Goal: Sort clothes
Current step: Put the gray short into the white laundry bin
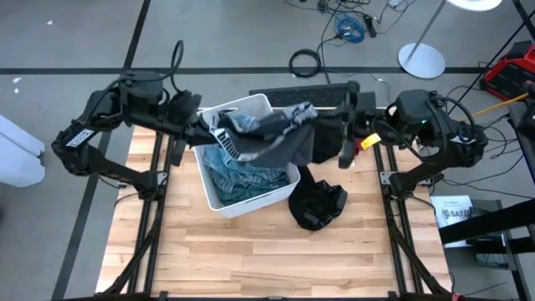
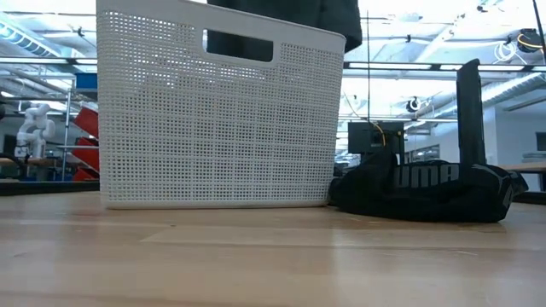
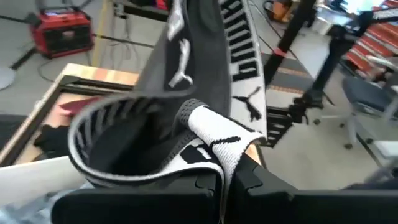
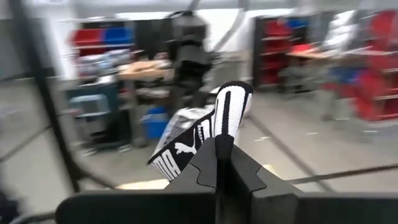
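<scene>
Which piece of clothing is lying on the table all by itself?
Find the white basket in the middle of the wooden table. Right beside it, on the side nearer the right arm, lies a crumpled black garment. Nothing holds it, and it has big white letters.

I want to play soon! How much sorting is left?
One black garment already lies on the table beside the white bin. The left gripper and right gripper are both shut on a dark grey garment, stretched above the bin. Teal striped clothes remain inside.
</scene>
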